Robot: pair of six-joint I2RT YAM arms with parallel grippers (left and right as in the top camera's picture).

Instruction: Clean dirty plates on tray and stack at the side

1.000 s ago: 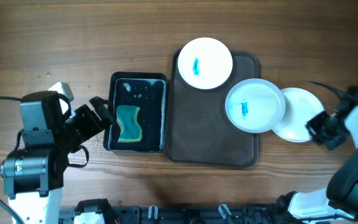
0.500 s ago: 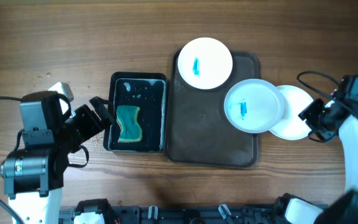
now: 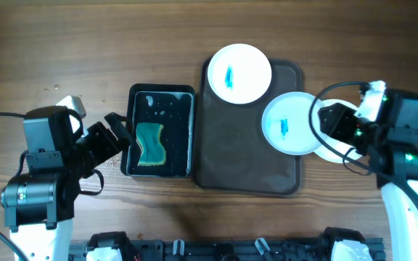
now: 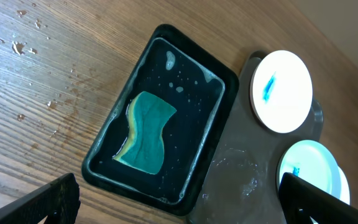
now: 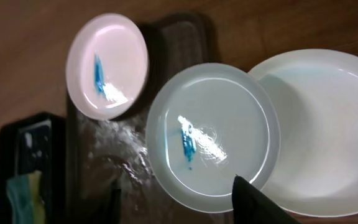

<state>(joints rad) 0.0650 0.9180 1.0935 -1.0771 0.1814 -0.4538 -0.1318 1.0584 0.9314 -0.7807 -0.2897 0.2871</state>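
**Two smeared plates on the tray, one plain plate beside it; both grippers open and empty**

A wooden table (image 3: 85, 43) is seen from above. The large dark brown tray (image 3: 245, 156) is laid at its middle, with a smaller black tray (image 3: 161, 90) set just beside it on the left, holding water.

Three white plates are grouped at the brown tray's right and far parts. One plate (image 3: 239, 74), marked with a blue smear, is placed on the tray's far left corner and overhangs the rim. A second smeared plate (image 3: 289, 123) is lying across the tray's right rim, its edge overlapping a plain white plate (image 5: 328, 130) that is set on the table just right of the tray.

A teal sponge (image 3: 150, 143) is lying in the black tray.

The left gripper (image 3: 117, 133) is held beside the black tray's left wall, its jaws spread wide with nothing between them. The right gripper (image 5: 182, 208) is held over the right edge of the second smeared plate, jaws parted and empty; contact with the plate cannot be told.
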